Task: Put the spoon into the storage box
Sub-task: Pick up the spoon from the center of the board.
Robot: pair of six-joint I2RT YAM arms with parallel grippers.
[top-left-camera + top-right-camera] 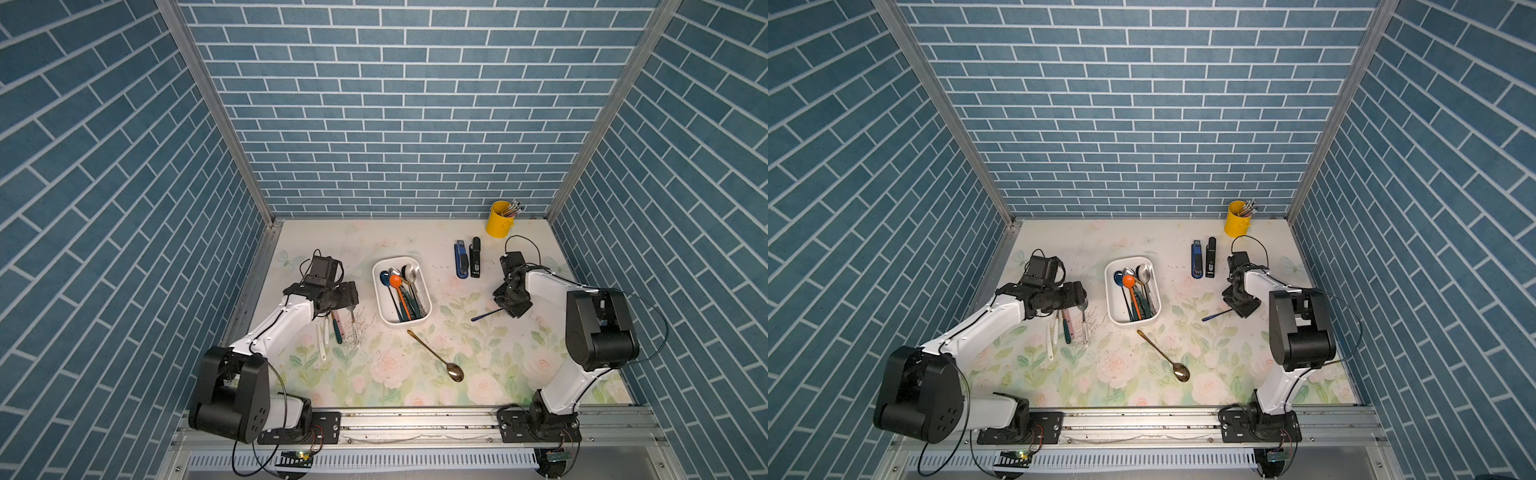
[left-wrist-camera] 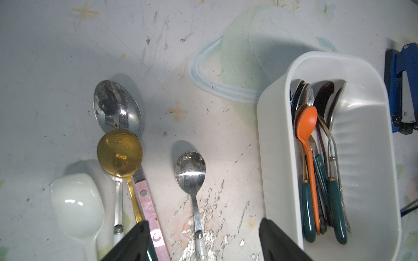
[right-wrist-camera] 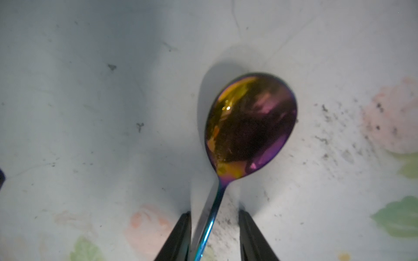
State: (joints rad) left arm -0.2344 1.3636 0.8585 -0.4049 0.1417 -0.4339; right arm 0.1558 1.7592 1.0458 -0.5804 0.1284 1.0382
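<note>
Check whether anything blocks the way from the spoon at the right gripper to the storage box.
Nothing visible does. Between the spoon, which the right gripper straddles, and the storage box lies only bare tablecloth. The staplers sit farther back and the gold spoon nearer the front, both off that line.

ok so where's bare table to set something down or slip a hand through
Bare: the back strip between the blue brick wall and the white plastic storage box; the front patch between the loose spoons and the long gold spoon. Crowded: beside the blue stapler and black stapler, where the right fingers straddle the iridescent spoon.
</note>
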